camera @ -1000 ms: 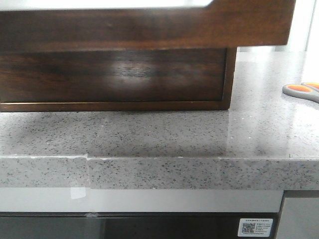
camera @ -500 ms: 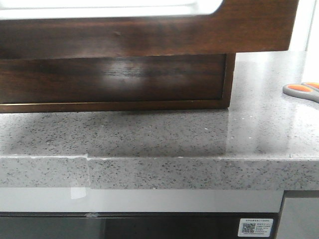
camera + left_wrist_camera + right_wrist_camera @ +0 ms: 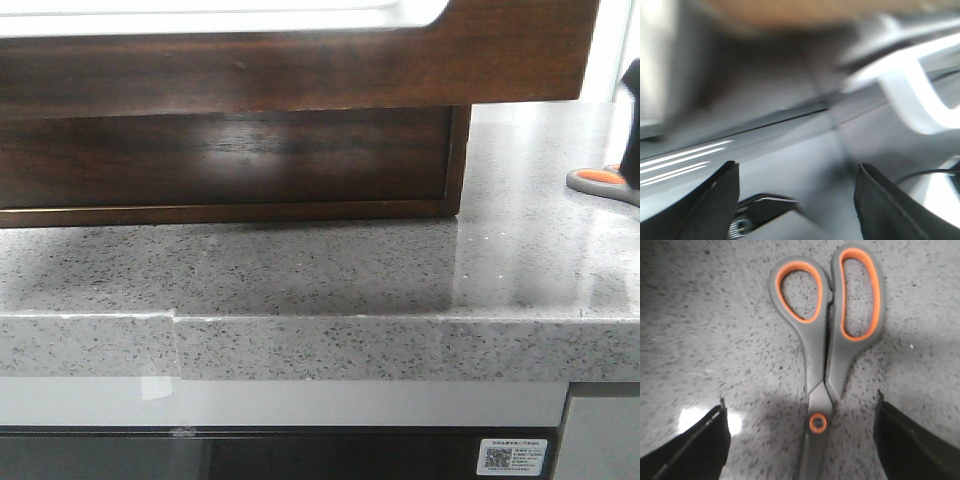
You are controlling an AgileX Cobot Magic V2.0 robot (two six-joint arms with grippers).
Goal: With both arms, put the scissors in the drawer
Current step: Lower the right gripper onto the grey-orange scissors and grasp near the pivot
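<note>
- Scissors (image 3: 826,347) lay flat and closed on the speckled grey table (image 3: 705,330), framed by the right claw (image 3: 802,440), whose black fingers (image 3: 695,445) stood wide on either side of the pivot, apart from it and gripping nothing.
- Beyond the scissors, in the front view, a black piece of the right arm (image 3: 631,120) showed directly over the orange-lined handles (image 3: 603,181) at the picture's edge.
- The left claw (image 3: 797,200) was also spread wide and empty; its view was too blurred to name what lay beyond it.
- The drawer (image 3: 300,65) stood pulled out, well apart from the scissors, its white inside (image 3: 220,15) showing.
- As a judgement: opening looked done; grasping, carrying and dropping the scissors in remained, perhaps closing too.
</note>
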